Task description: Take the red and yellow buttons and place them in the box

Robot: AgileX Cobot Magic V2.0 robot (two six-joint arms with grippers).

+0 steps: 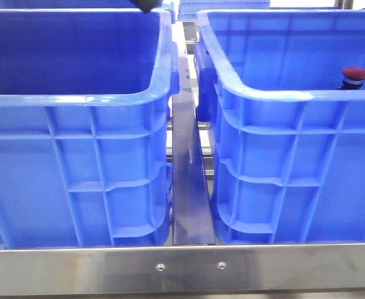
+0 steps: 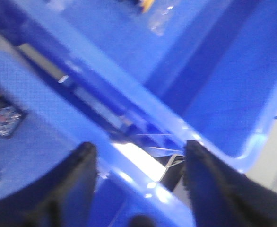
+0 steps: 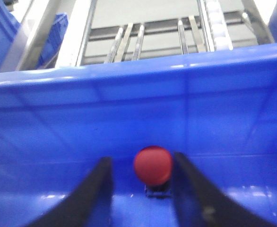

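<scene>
Right wrist view recorded the right gripper (image 3: 141, 189) above the right-hand crate (image 1: 282, 93), fingers spread, with the red button (image 3: 152, 165) beyond them — cap up, black body beneath. The pads were clear of it. Front view placed the button's red cap just above the crate's near rim, toward the counter's right edge. Judged step: moving the empty right gripper above the crate, the red button left standing in it. The next move would call for closing the right gripper empty and moving away, the button staying where it is. Left gripper (image 2: 138, 184) hung with fingers spread and empty above the crate rims — blurred. A yellow object (image 2: 147, 4) lay beyond, too indistinct to identify.
</scene>
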